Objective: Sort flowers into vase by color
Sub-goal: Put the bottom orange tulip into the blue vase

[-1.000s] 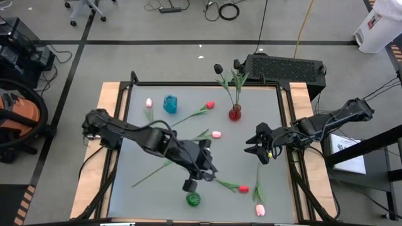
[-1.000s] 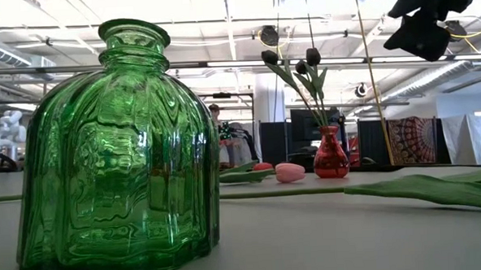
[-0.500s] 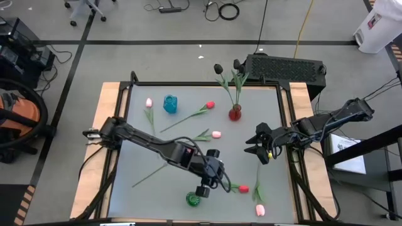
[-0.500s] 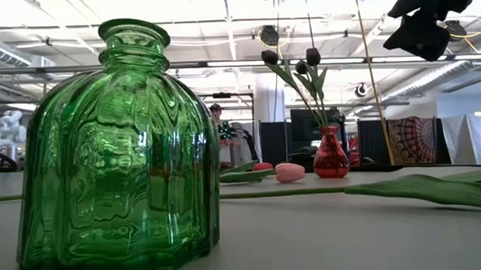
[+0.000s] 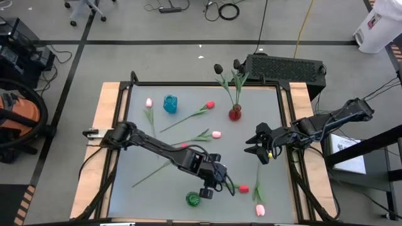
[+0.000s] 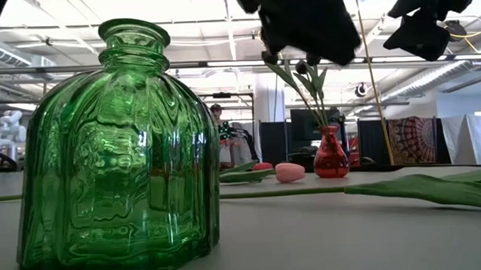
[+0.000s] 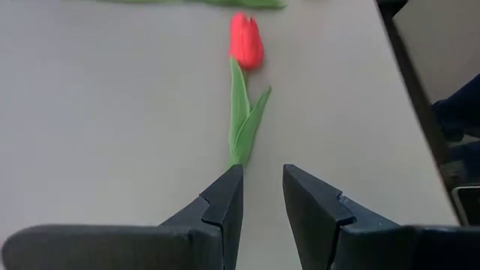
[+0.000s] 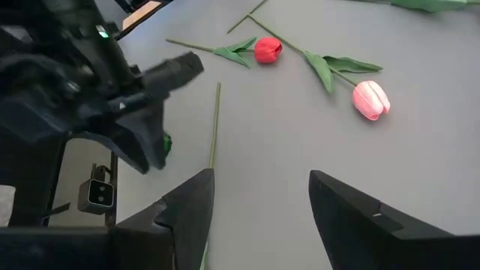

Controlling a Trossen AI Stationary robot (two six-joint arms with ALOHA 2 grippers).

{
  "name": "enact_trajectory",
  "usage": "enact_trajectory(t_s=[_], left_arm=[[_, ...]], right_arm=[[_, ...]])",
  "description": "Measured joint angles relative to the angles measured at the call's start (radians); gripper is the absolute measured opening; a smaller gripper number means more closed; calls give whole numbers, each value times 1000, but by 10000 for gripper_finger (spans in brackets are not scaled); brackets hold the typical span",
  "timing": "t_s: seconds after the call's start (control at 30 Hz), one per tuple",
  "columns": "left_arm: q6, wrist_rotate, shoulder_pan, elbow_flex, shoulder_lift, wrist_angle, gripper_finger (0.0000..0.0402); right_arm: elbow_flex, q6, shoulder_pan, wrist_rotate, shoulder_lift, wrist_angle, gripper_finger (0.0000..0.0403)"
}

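The red tulip point(image 7: 246, 41) lies flat on the table point(image 7: 112, 135) just ahead of the left end effector point(image 7: 262, 196), whose released fingers straddle its stem line, seemingly for a pickup.

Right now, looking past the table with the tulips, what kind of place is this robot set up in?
Probably an open-plan lab or workshop: bare concrete floor with taped lines and loose cables, rolling office chairs, and exposed ceiling lights over partitioned bays.
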Motion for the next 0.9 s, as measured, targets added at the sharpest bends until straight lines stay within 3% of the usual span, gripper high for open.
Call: enact_trajectory(t_s=[0.9], left_arm=[[-2, -18, 14, -1, 125, 44, 102]], right_arm=[[0, 2, -1, 9, 17, 11, 210]])
